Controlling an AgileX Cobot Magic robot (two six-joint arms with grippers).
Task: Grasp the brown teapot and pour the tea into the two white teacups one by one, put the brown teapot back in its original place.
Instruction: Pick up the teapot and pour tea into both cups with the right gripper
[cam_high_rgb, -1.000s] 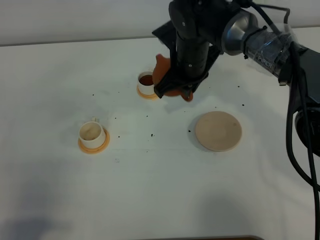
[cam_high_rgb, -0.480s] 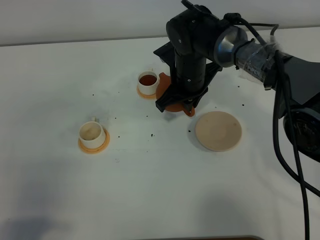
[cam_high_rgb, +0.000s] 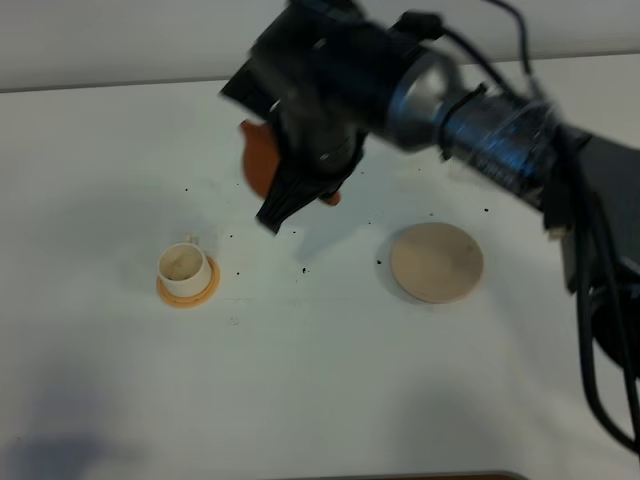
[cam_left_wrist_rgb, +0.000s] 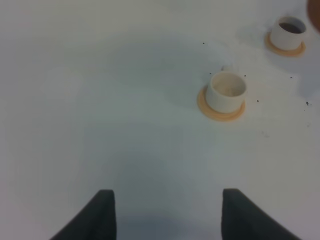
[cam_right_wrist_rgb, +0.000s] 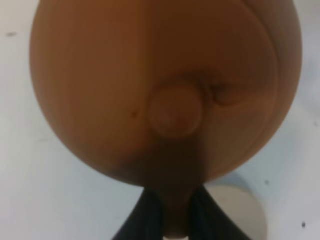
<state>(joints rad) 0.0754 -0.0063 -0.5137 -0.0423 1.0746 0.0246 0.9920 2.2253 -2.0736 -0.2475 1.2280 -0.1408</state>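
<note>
Toward the table's (cam_high_rgb: 100, 380) far edge, the right gripper (cam_right_wrist_rgb: 172, 212), clamped on the brown teapot (cam_high_rgb: 258, 160), has swung left over the filled teacup (cam_left_wrist_rgb: 287, 32); the empty teacup (cam_left_wrist_rgb: 226, 90) is next.

The teapot (cam_right_wrist_rgb: 165, 85) looks like smooth, matt reddish-brown clay. The cups (cam_left_wrist_rgb: 226, 89) are smooth, white and ceramic-looking on matt orange coasters (cam_left_wrist_rgb: 220, 114), and the disc (cam_high_rgb: 436, 262) right of centre looks like pale matt wood. The table (cam_high_rgb: 300, 380) is matt white, and the arm (cam_high_rgb: 330, 70) at top is dull black plastic with a shiny metal collar (cam_high_rgb: 425, 85).
</note>
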